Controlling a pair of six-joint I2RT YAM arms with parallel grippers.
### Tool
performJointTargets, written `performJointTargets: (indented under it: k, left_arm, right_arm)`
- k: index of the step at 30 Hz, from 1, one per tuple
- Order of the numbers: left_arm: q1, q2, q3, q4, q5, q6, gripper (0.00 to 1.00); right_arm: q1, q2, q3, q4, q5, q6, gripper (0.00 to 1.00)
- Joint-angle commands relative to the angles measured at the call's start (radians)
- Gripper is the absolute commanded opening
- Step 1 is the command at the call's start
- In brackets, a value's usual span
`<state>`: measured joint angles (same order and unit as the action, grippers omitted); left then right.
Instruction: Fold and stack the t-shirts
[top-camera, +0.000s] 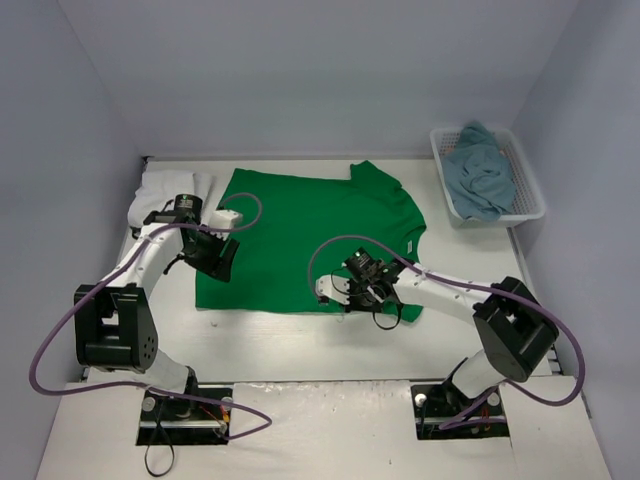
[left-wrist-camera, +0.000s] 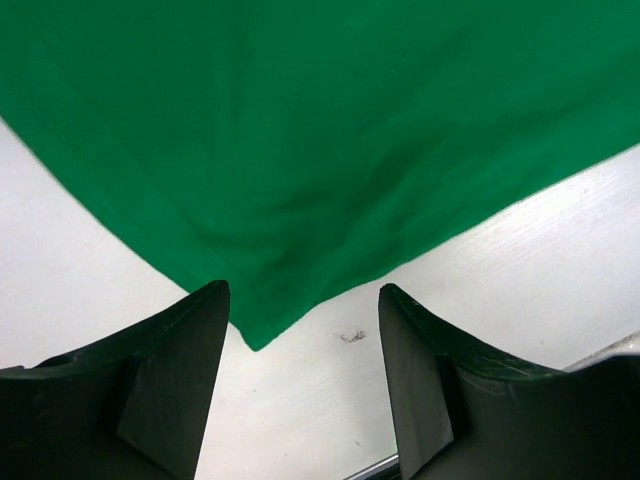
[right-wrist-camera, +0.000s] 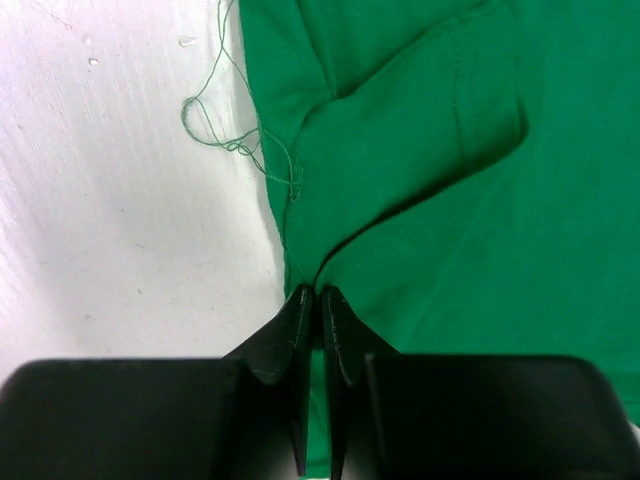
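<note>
A bright green t-shirt (top-camera: 310, 235) lies spread flat on the white table (top-camera: 300, 350). My right gripper (top-camera: 363, 293) sits at the shirt's near edge, shut on a pinch of the hem (right-wrist-camera: 318, 290), and the cloth puckers up into the fingertips. My left gripper (top-camera: 222, 262) hovers at the shirt's near left corner; in the left wrist view it (left-wrist-camera: 303, 292) is open, with the pointed corner of the green t-shirt (left-wrist-camera: 258, 340) lying between the fingers, untouched. A white t-shirt (top-camera: 168, 187) lies at the far left. A dull teal-blue t-shirt (top-camera: 482, 178) is bunched in the basket.
The white lattice basket (top-camera: 530, 208) stands at the back right by the wall. A loose green thread (right-wrist-camera: 215, 130) trails from the hem onto the table. Grey walls close in the table on three sides.
</note>
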<state>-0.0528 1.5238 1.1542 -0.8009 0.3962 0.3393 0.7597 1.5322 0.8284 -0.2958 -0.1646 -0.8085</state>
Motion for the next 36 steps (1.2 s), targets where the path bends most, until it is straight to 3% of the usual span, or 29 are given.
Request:
performJointTargets:
  k: [1, 12, 17, 20, 26, 28, 30, 33, 36]
  left_arm:
    - [-0.024, -0.057, -0.054, 0.015, 0.046, 0.078, 0.56]
    - [-0.148, -0.139, -0.214, 0.146, -0.049, 0.145, 0.56]
    - [-0.171, -0.119, -0.223, 0.16, -0.063, 0.132, 0.56]
    - [-0.171, -0.122, -0.231, 0.16, -0.065, 0.133, 0.56]
    - [-0.173, -0.132, -0.237, 0.152, -0.068, 0.127, 0.56]
    - [-0.173, -0.134, -0.235, 0.149, -0.066, 0.125, 0.56]
    - [-0.173, -0.134, -0.234, 0.147, -0.066, 0.124, 0.56]
    - [-0.173, -0.137, -0.231, 0.14, -0.062, 0.119, 0.56]
    - [-0.173, -0.143, -0.24, 0.14, -0.059, 0.122, 0.56]
  right_arm:
    - [-0.02, -0.084, 0.018, -0.014, 0.02, 0.008, 0.0]
    - [-0.06, -0.162, 0.038, -0.085, -0.003, 0.014, 0.0]
    - [-0.06, -0.124, 0.025, -0.092, -0.021, 0.019, 0.09]
    - [-0.06, -0.112, 0.021, -0.092, -0.027, 0.017, 0.1]
    - [-0.059, -0.092, 0.021, -0.098, -0.045, 0.014, 0.26]
    - [-0.059, -0.086, 0.017, -0.098, -0.049, 0.014, 0.27]
    - [-0.059, -0.084, 0.015, -0.098, -0.05, 0.012, 0.21]
    - [-0.059, -0.09, 0.011, -0.098, -0.047, 0.011, 0.0]
    - [-0.057, -0.102, 0.009, -0.098, -0.042, 0.009, 0.0]
